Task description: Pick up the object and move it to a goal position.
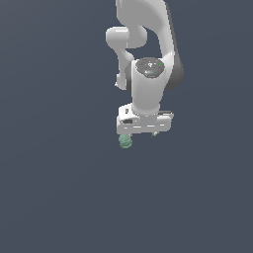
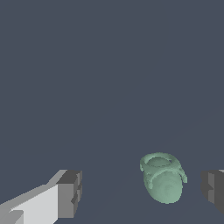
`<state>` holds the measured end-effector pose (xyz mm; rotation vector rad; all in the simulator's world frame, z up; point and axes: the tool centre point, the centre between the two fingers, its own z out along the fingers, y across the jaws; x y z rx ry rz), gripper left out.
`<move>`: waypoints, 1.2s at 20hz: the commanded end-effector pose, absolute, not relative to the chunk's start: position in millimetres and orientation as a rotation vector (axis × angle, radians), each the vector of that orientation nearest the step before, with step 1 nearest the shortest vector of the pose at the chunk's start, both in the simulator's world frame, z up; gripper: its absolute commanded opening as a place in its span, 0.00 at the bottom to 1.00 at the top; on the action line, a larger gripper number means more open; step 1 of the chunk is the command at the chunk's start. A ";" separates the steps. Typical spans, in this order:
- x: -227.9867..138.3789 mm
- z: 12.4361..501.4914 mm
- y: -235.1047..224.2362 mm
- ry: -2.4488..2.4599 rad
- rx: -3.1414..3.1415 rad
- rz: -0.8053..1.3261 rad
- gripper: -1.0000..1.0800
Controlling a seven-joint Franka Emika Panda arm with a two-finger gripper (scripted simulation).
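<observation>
The object [image 2: 162,183] is a small pale green, slightly see-through lump with a knobbly rim; it lies on the dark floor. In the wrist view it sits between my two grey fingertips [image 2: 70,193], nearer the other pad and touching neither. My gripper [image 2: 142,192] is open, with a wide gap around the object. In the exterior view the object [image 1: 125,142] peeks out just under the exterior view's left end of the white gripper bar [image 1: 144,123]; the fingers are mostly hidden there by the hand.
The white arm [image 1: 148,54] rises from the gripper toward the top of the exterior view. All around is a plain dark grey-blue floor [image 1: 59,188]. No goal marker shows.
</observation>
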<state>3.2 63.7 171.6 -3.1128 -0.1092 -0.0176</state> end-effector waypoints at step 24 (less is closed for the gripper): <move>-5.8 156.2 22.7 -0.068 -3.127 -0.026 0.96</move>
